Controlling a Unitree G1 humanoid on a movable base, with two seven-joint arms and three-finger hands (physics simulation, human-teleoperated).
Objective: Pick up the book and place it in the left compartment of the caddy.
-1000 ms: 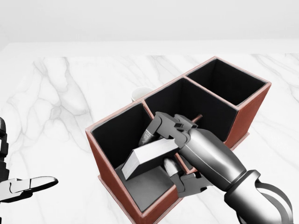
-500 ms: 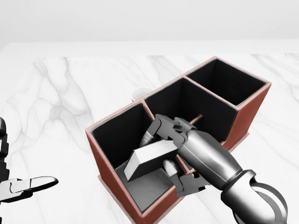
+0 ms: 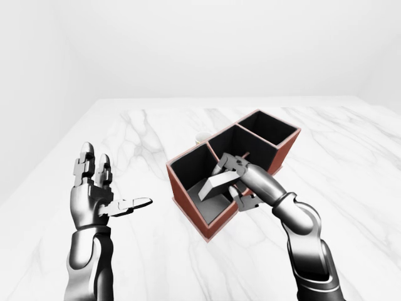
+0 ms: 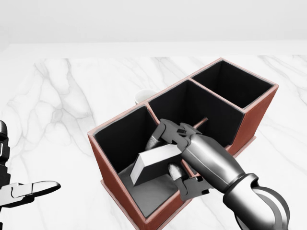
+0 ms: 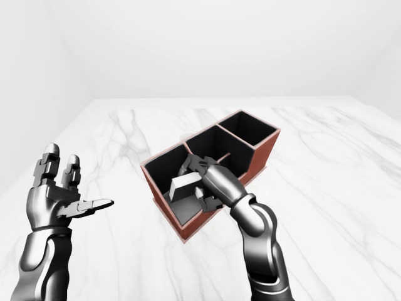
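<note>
Right hand reaches over the rim of the red caddy, its 3 fingers wrapped round the grey book, which sits tilted inside the left compartment, low end near the compartment floor. Left hand hangs spread and empty over bare marble table, well left of the caddy.
</note>
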